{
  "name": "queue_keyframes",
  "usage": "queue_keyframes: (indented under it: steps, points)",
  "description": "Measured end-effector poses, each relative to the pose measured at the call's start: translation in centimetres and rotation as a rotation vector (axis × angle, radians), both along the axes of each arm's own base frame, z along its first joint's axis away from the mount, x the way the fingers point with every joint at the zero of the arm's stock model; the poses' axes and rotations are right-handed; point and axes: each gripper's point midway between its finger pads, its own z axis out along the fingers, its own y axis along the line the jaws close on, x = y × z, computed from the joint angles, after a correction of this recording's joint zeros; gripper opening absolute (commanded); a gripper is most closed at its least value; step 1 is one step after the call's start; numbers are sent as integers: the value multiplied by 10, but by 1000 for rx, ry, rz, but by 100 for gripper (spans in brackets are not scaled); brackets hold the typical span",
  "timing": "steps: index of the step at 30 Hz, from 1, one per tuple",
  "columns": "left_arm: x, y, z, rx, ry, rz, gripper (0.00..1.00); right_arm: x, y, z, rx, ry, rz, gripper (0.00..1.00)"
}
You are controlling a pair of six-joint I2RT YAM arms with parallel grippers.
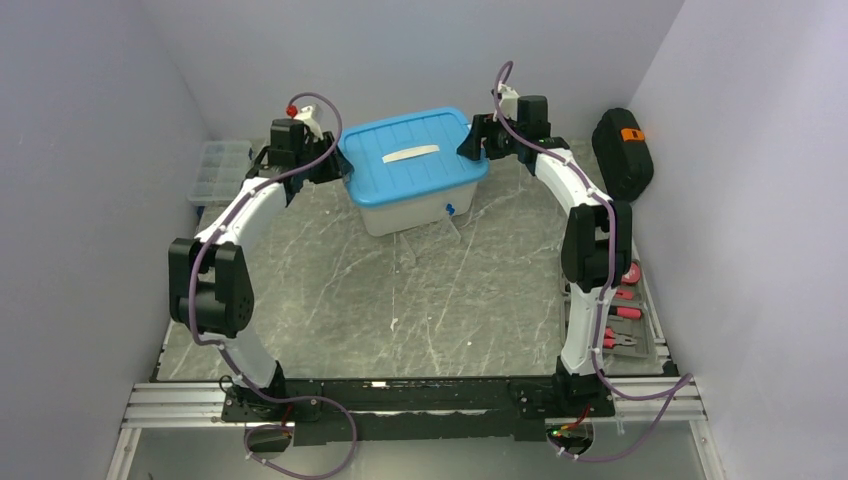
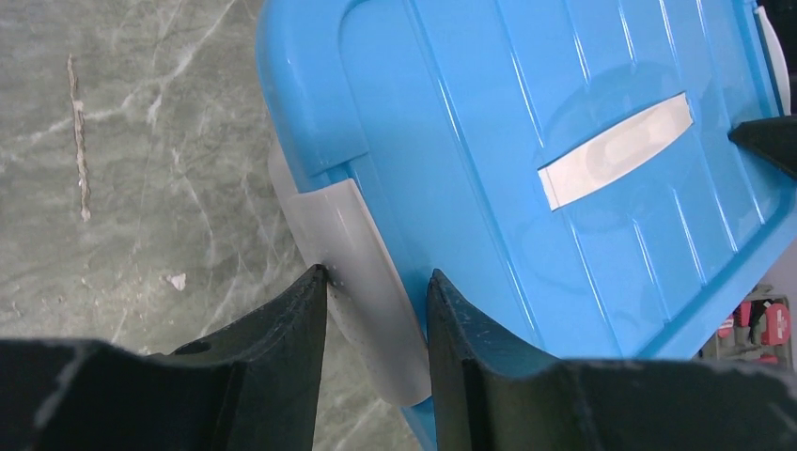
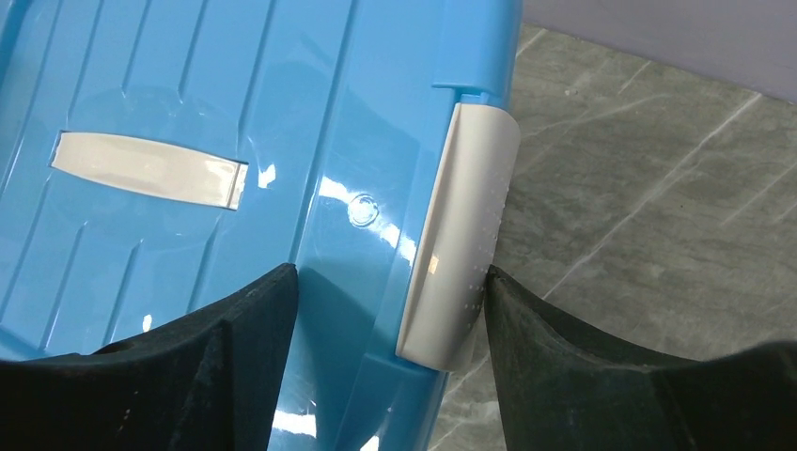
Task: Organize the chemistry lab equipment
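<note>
Pale walls (image 1: 90, 100), grey marbled tabletop (image 1: 400, 310)

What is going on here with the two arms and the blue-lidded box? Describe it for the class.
Two robot arms reach to opposite ends of a clear box with a blue lid. The left tool straddles the white left latch, its fingers close against it; a firm grip can't be confirmed. The right tool straddles the right latch with its jaws open and a gap on one side. The lid is on the box.

Soft, even light — sharp, faint glare
</note>
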Motion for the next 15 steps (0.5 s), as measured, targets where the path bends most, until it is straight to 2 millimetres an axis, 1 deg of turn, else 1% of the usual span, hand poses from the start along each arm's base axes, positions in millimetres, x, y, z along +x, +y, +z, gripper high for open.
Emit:
queue_keyframes:
  steps: [8, 13, 15]
  points:
    - [-28, -2, 1, -18, 2, 26, 29, 0, 6, 1, -17, -3, 39, 62]
    - [-39, -2, 1, -27, 10, 34, 30, -1, 9, 1, -22, -6, 47, 69]
    - [-42, -1, 1, -30, 11, 36, 32, -1, 10, 1, -24, -6, 47, 73]
